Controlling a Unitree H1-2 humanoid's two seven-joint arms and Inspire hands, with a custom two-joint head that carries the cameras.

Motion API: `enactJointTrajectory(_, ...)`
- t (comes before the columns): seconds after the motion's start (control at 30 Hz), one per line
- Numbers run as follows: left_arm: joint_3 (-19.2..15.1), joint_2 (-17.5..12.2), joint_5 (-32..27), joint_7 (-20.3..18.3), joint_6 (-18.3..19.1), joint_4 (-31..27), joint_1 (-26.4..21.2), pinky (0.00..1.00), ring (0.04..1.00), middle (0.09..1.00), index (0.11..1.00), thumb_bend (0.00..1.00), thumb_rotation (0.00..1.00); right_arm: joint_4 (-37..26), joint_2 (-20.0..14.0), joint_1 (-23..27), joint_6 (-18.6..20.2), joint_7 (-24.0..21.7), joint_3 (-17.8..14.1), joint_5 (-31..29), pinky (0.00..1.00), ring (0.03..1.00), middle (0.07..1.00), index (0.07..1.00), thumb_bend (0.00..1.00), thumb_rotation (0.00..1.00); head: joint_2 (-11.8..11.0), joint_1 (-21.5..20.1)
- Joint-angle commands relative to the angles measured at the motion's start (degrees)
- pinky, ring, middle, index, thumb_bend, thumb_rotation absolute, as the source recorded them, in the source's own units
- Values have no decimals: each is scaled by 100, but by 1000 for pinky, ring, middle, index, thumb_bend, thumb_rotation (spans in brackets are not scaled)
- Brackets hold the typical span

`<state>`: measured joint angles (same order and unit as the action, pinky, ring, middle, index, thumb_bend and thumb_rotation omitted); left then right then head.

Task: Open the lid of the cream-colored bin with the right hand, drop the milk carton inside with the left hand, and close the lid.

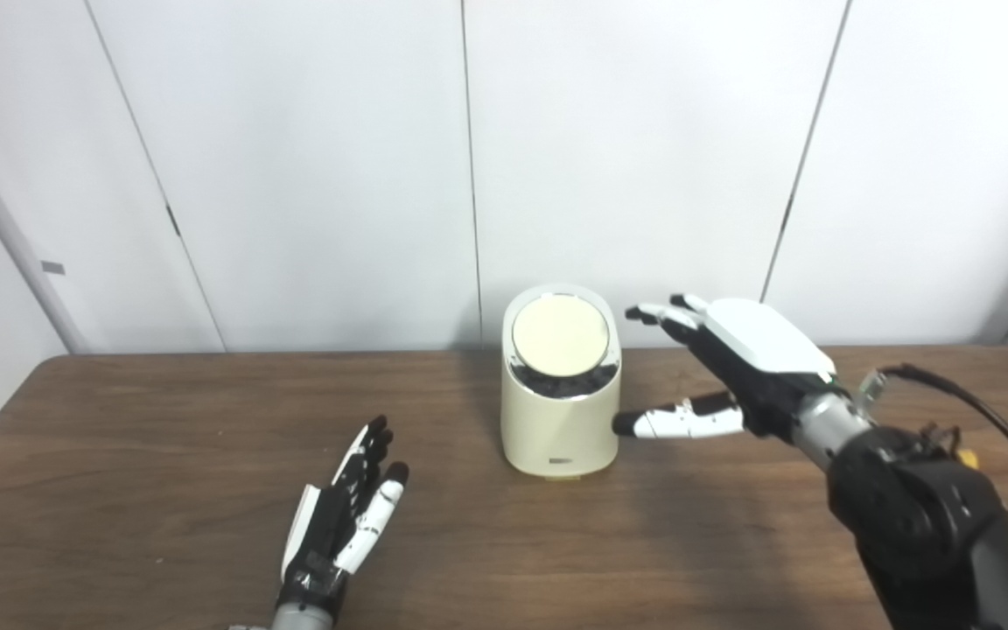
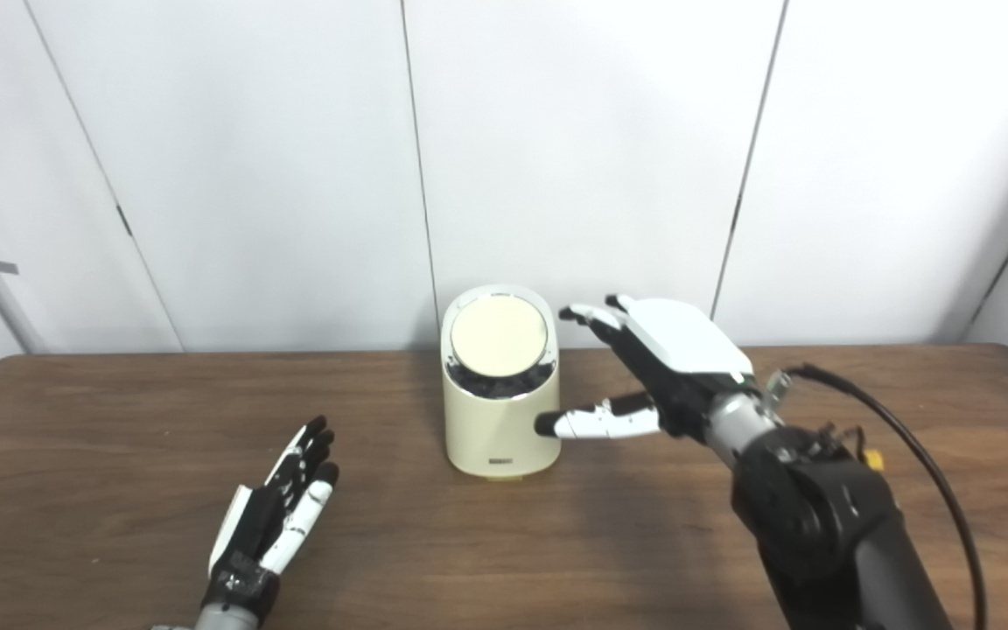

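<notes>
The cream-colored bin [image 1: 558, 411] stands at the back middle of the table, its round lid [image 1: 560, 335] shut and tilted toward me. My right hand [image 1: 736, 363] is open just right of the bin, with its thumb tip at the bin's side wall and its fingers raised beside the lid. My left hand [image 1: 346, 512] lies open and empty near the table's front, left of the bin. No milk carton shows in either view.
The brown wooden table [image 1: 163, 437] runs across the whole view. White wall panels [image 1: 311, 175] stand right behind the bin. A black cable [image 1: 985, 420] loops off my right forearm.
</notes>
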<state>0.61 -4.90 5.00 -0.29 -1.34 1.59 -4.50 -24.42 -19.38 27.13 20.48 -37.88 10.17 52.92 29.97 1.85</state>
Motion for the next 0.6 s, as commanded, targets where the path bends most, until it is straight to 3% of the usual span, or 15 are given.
enactJointTrajectory(0.0,-17,-75,-45,-96,313,-95,156,942,955,954,1000,477,716,-250,-47,54,65,162,-184,-106,954,975,913,916,585,699,6,11)
enactJointTrajectory(0.07,-35,-108,-80,-124,361,-187,169,928,947,954,1000,478,722,-225,-34,-66,49,254,-264,-210,928,966,917,916,577,697,8,30)
enactJointTrajectory(0.23,-226,-239,-445,-254,513,-633,302,906,930,948,1000,460,692,243,163,-634,-154,928,-872,-1360,847,938,927,918,574,693,9,44)
enactJointTrajectory(0.37,-328,-393,-515,-350,755,-967,390,919,946,960,1000,428,708,309,177,-974,-111,1212,-984,-1706,803,891,902,910,567,731,21,67)
enactJointTrajectory(0.57,-492,-440,-651,-366,1043,-1330,525,945,953,963,1000,400,677,544,442,-1410,-189,1867,-1228,-2336,807,868,898,895,542,699,53,70)
